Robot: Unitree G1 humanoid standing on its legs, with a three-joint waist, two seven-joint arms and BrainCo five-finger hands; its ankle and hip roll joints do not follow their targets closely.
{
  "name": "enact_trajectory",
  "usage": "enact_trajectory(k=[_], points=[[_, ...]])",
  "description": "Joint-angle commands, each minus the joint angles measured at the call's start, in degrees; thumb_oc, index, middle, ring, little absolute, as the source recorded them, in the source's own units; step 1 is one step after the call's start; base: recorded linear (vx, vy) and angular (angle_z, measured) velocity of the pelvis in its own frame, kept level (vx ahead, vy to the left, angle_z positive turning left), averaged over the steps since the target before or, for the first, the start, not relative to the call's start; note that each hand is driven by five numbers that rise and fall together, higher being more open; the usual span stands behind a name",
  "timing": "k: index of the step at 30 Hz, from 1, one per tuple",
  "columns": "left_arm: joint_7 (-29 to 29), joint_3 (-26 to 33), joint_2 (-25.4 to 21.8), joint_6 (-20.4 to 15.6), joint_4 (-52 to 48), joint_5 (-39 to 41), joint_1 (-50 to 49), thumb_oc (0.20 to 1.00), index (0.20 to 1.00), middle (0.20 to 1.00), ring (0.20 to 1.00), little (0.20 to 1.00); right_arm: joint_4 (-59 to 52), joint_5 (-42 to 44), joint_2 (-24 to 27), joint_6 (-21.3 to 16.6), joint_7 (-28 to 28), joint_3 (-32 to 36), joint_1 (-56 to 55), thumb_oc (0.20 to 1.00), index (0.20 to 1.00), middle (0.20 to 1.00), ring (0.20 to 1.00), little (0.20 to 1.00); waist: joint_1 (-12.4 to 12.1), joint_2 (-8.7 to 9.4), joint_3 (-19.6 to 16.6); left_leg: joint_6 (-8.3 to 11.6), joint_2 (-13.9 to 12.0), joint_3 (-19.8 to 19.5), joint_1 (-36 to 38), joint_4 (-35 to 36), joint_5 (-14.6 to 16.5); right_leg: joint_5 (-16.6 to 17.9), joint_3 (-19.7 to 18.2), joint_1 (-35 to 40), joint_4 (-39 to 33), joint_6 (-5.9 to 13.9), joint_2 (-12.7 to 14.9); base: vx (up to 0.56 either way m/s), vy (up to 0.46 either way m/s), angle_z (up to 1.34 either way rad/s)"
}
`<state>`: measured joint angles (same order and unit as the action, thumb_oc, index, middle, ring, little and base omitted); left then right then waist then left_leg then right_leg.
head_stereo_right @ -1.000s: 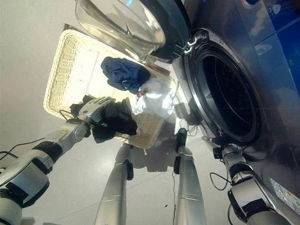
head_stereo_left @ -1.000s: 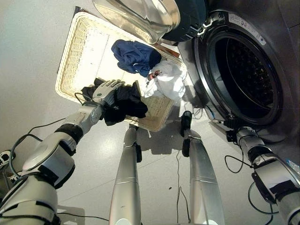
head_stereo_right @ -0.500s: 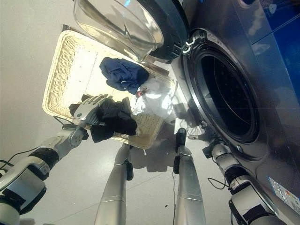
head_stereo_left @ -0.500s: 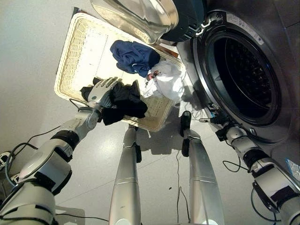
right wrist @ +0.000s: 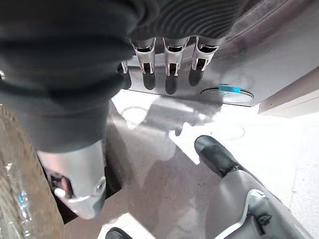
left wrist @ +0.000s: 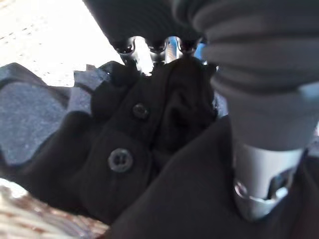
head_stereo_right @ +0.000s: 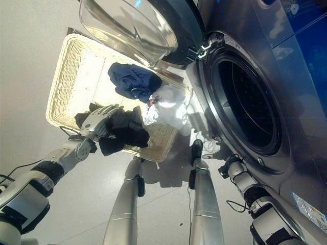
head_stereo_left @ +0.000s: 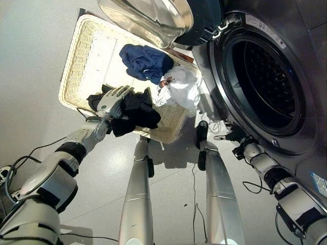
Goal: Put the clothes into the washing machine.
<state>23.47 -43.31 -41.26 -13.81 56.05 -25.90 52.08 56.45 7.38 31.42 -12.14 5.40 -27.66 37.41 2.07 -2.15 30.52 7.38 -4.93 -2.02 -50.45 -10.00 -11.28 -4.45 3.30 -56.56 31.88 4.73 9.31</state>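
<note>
A black buttoned garment point(head_stereo_left: 137, 109) lies at the near end of the cream wicker basket point(head_stereo_left: 82, 56). My left hand point(head_stereo_left: 113, 99) rests on top of it, fingers spread and relaxed; up close its fingers point(left wrist: 149, 47) press into the black cloth point(left wrist: 119, 159). A blue garment point(head_stereo_left: 145, 60) and a white garment point(head_stereo_left: 181, 87) lie further along in the basket. The washing machine's drum point(head_stereo_left: 265, 76) stands open on the right. My right hand point(head_stereo_left: 236, 138) hangs low by the drum's lower rim, its fingers point(right wrist: 169, 74) relaxed and holding nothing.
The washer's round glass door point(head_stereo_left: 153, 18) is swung open over the far end of the basket. Grey floor point(head_stereo_left: 36, 61) lies left of the basket and in front of the machine.
My right hand has moved left along the machine's front, beside the drum's lower rim. My left hand stays on the black garment, almost unmoved.
</note>
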Motion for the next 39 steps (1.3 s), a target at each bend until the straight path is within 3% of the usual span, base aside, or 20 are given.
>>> enact_trajectory(k=[1,10,14,15,17,19,20,39], points=[[-4.81,2.56,-0.61,2.99,1.79,-2.10,0.53,1.000,1.000,1.000,1.000,1.000,-2.23,-0.68,2.20,-0.62,-0.01,-1.61,-1.60,1.000,1.000,1.000,1.000,1.000,-0.70,1.13,-0.72,-2.58,4.12,1.72,0.17,-7.32,6.49,9.35,1.42,3.92,-12.30,1.68,-3.96,0.03,0.037,0.01],[-10.09,-0.73,0.62,10.36,6.87,-1.29,5.66,1.000,1.000,1.000,1.000,1.000,-2.52,0.92,2.53,-0.51,-0.87,-3.55,1.57,1.000,1.000,1.000,1.000,1.000,0.21,2.14,-0.72,-2.50,3.68,2.08,-1.47,-7.93,6.15,9.35,0.86,2.32,-11.57,1.62,-4.66,0.00,0.004,0.00],[-11.69,-1.34,1.27,11.82,8.29,-1.75,7.53,1.000,1.000,1.000,1.000,1.000,-3.55,1.17,2.38,-0.35,-0.68,-4.17,2.30,1.000,1.000,1.000,1.000,1.000,0.51,2.69,-0.72,-2.34,3.59,2.07,-2.33,-7.99,5.90,9.43,0.80,1.58,-11.49,1.62,-4.91,0.00,0.000,0.00],[-12.39,-1.68,1.48,12.16,8.95,-1.62,8.05,0.956,0.956,0.956,0.956,0.956,-3.81,1.36,2.29,-0.34,-0.61,-4.39,2.60,1.000,1.000,1.000,1.000,1.000,0.64,2.87,-0.72,-2.28,3.61,2.01,-2.62,-8.04,5.80,9.54,0.69,1.32,-11.50,1.62,-5.03,0.00,0.000,0.00],[-12.89,-1.77,1.77,12.62,9.71,-1.58,8.46,0.736,0.736,0.736,0.736,0.736,-4.43,1.57,2.26,-0.36,-0.49,-4.65,2.81,1.000,1.000,1.000,1.000,1.000,0.78,3.18,-0.72,-2.29,3.65,1.87,-2.93,-7.99,5.74,9.61,0.56,0.94,-11.41,1.60,-5.27,0.00,0.000,0.00],[-13.61,-2.01,2.25,12.43,10.75,-1.79,9.08,0.420,0.420,0.420,0.420,0.420,-4.87,1.78,1.97,-0.30,-0.30,-5.07,3.34,1.000,1.000,1.000,1.000,1.000,0.93,3.54,-0.72,-2.30,3.60,1.91,-3.12,-7.78,5.64,9.74,0.47,0.67,-11.49,1.61,-5.50,0.00,0.000,0.00],[-13.86,-2.48,2.66,11.94,11.30,-1.74,9.45,0.200,0.200,0.200,0.200,0.200,-5.17,2.16,1.96,-0.27,-0.10,-5.56,3.88,1.000,1.000,1.000,1.000,1.000,1.03,3.71,-0.72,-2.18,3.56,1.91,-3.46,-7.80,5.59,9.82,0.42,0.40,-11.65,1.57,-5.56,0.00,0.000,0.00],[-13.82,-1.97,4.35,8.78,12.99,1.27,8.13,0.200,0.200,0.200,0.200,0.200,-7.67,3.65,1.66,-1.24,1.65,-6.18,5.01,1.000,1.000,1.000,1.000,1.000,1.16,3.93,-0.72,-1.89,3.68,1.71,-3.54,-7.20,5.25,10.31,0.45,0.33,-12.48,1.72,-5.39,0.00,0.000,0.00]])
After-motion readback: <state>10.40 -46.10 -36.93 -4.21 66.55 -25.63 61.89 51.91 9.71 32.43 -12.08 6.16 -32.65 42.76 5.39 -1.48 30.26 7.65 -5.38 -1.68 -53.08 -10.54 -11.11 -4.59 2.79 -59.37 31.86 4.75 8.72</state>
